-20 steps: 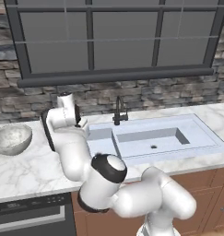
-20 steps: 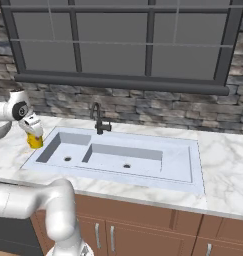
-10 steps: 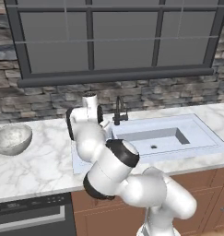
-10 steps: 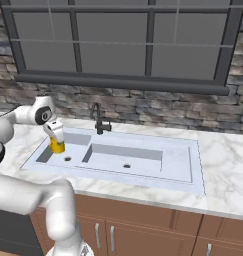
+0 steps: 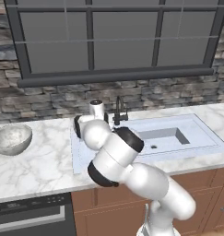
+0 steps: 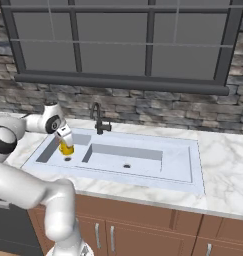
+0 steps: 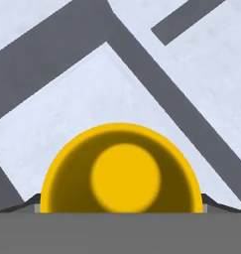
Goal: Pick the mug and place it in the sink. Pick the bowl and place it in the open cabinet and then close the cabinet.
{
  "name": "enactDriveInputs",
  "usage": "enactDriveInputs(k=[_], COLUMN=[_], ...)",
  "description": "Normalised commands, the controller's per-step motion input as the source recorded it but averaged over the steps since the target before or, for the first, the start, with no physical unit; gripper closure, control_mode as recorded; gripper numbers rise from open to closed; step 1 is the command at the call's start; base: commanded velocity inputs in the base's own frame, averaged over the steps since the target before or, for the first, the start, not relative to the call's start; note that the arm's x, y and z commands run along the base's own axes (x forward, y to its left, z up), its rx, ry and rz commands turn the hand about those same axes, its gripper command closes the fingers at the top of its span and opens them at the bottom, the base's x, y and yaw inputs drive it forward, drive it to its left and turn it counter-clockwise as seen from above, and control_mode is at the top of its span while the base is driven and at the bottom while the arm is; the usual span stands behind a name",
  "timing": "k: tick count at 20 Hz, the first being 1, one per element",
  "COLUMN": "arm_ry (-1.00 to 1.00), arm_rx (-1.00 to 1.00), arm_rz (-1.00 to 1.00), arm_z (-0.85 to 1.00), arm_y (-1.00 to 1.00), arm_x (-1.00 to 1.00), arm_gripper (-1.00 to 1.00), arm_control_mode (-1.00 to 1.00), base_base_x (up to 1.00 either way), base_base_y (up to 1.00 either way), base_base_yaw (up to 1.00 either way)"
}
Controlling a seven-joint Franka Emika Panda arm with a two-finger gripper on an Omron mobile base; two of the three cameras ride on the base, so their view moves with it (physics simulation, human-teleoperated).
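The yellow mug (image 6: 67,148) hangs upright just above the left basin of the white sink (image 6: 143,161), near its drain hole. My gripper (image 6: 66,143) comes down on it from above and is shut on the mug. In the hand view I look straight into the mug (image 7: 121,173), with the gripper (image 7: 121,209) straddling its rim and the basin floor beneath. The grey speckled bowl (image 5: 11,138) sits on the marble counter far to the left of the sink (image 5: 187,138). The open cabinet is out of view.
A dark faucet (image 6: 98,120) stands behind the divider between the basins, close to my hand. A stone wall and a large window rise behind the counter. A dark appliance front (image 5: 30,216) sits below the counter at left.
My arm has swung right, carrying the mug from over the counter just left of the sink to over the sink's left basin, and lowered it. The bowl has not moved.
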Motion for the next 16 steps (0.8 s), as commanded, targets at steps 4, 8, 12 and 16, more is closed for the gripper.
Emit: enactDriveInputs(k=[4, 8, 12, 16], arm_ry=[-0.01, 0.00, 0.00, 0.00], arm_rx=[0.00, 0.00, 0.01, 0.00], arm_rz=[0.00, 0.00, 0.00, 0.00], arm_z=[-0.32, -0.33, -0.21, -0.17], arm_y=[-0.11, -0.04, -0.02, 0.00], arm_x=[0.54, 0.22, 0.13, 0.00], arm_gripper=[1.00, 1.00, 1.00, -1.00], arm_control_mode=[-1.00, -1.00, -1.00, -1.00], base_base_x=[0.00, 0.00, 0.00, 0.00], base_base_y=[0.00, 0.00, 0.00, 0.00], base_base_yaw=[0.00, 0.00, 0.00, 0.00])
